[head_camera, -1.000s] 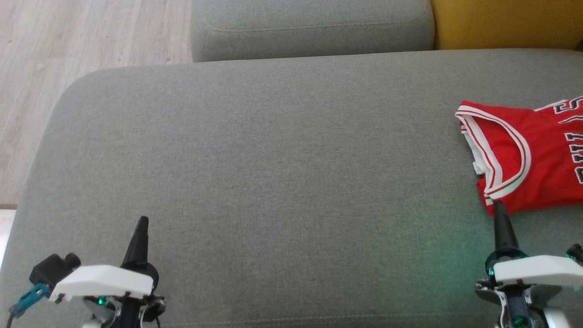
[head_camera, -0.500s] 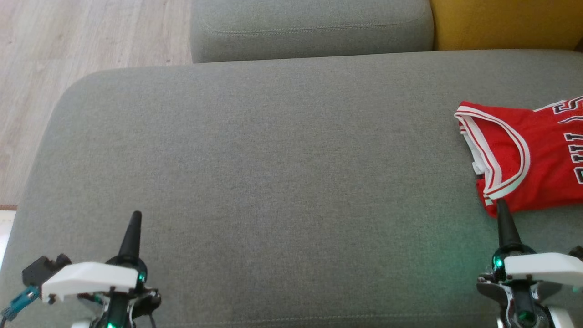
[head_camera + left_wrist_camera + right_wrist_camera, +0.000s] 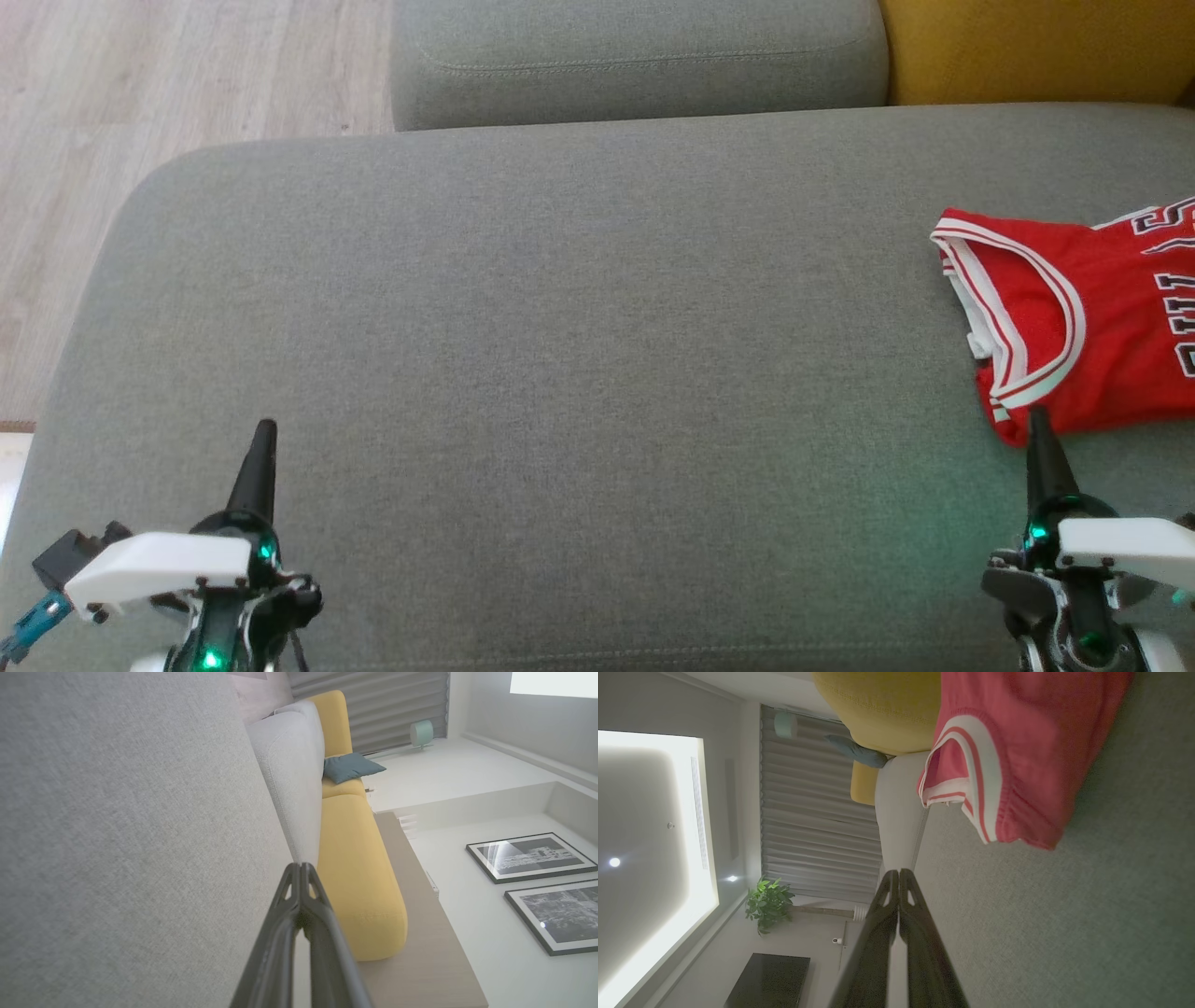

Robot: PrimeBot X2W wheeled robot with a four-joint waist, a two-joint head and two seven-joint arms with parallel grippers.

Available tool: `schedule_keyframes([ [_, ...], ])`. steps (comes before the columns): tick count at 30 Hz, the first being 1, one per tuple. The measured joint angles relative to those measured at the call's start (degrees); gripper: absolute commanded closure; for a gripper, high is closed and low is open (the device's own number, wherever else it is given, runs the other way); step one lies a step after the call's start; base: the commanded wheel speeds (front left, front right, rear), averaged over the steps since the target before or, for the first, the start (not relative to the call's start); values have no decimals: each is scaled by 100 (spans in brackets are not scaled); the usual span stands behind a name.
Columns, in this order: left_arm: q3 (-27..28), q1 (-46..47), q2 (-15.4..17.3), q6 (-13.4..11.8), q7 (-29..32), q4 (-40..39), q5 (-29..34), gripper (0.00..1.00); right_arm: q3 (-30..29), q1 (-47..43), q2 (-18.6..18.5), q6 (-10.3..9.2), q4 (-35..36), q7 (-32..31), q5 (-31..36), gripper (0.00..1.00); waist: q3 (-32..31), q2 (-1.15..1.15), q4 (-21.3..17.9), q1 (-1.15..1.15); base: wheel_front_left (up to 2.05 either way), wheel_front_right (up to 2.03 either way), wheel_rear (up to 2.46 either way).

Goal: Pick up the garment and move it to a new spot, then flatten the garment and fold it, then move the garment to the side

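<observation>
Head view, clock positions read off that frame.

- Garment point(image 3: 1092, 317): red jersey with white-and-red trim and dark lettering, lying at 3 o'clock on the grey seat cushion point(image 3: 560, 373). It is folded over on itself and runs off the right edge. The trimmed neckline faces 9 o'clock.
- Right gripper point(image 3: 1039, 431): at 5 o'clock, fingers pressed together into one dark point aimed at 12 o'clock. The point lies against the jersey's nearest red corner in this view.
- Right wrist view: right gripper point(image 3: 899, 877) has its tips meeting and nothing between them. The garment point(image 3: 1017, 742) lies ahead, with a strip of bare cushion between the tips and the hem.
- Left gripper point(image 3: 264, 443): at 7 o'clock, well apart from the jersey, over bare cushion and pointing to 12 o'clock.
- Left wrist view: left gripper point(image 3: 302, 873) is likewise closed tip to tip and empty.
- Surroundings: a second grey cushion point(image 3: 635, 56) at 12 o'clock, a yellow cushion point(image 3: 1027, 47) at 1 o'clock, and wood floor point(image 3: 187, 84) at 10 o'clock.
</observation>
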State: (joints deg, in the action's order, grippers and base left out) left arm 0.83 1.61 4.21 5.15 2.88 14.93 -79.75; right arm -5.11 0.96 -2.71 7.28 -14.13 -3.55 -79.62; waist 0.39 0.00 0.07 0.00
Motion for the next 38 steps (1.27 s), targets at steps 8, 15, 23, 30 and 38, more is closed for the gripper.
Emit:
schedule_keyframes([
  [8,108,16,-77,94,114,22,-506,100,-57,121,-1,0,-66,-58,-536,100,-9,0,-3,0,0,0,0],
  [15,208,87,-101,148,215,54,-939,100,-88,143,-1,0,-133,-103,-993,100,-17,0,-5,0,0,0,0],
  [23,331,141,-132,193,292,60,-1262,100,-112,223,-2,0,-155,-152,-1323,100,-22,0,-7,0,0,0,0],
  [30,334,141,-138,193,305,63,-1262,100,-118,223,-2,0,-158,-156,-1323,100,-22,0,-7,0,0,0,0],
  [38,341,141,-141,193,307,66,-1262,100,-124,223,-1,0,-159,-158,-1323,100,-22,0,-7,0,0,0,0],
])
